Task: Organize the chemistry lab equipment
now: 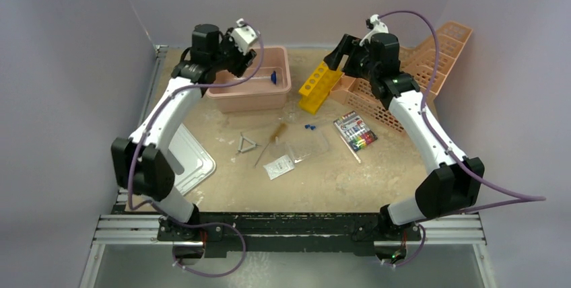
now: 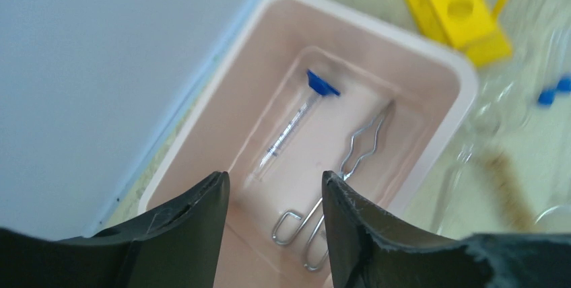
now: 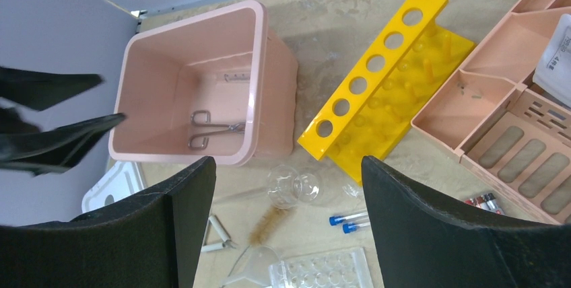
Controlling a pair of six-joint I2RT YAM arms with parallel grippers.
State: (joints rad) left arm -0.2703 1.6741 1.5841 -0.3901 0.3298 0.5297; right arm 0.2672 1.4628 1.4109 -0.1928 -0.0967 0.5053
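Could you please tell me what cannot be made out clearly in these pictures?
Left wrist: the tongs run partly behind a finger of the left gripper; the brush is blurred.
Right wrist: the well plate is cut by the bottom edge; the wire triangle sits partly behind the right gripper.
Top external: print on the plastic bag is too small.

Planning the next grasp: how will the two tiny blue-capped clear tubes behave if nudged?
The tiny blue-capped clear tubes lie on their sides, so they would probably roll. They look thin and smooth, likely light and slippery to pinch.
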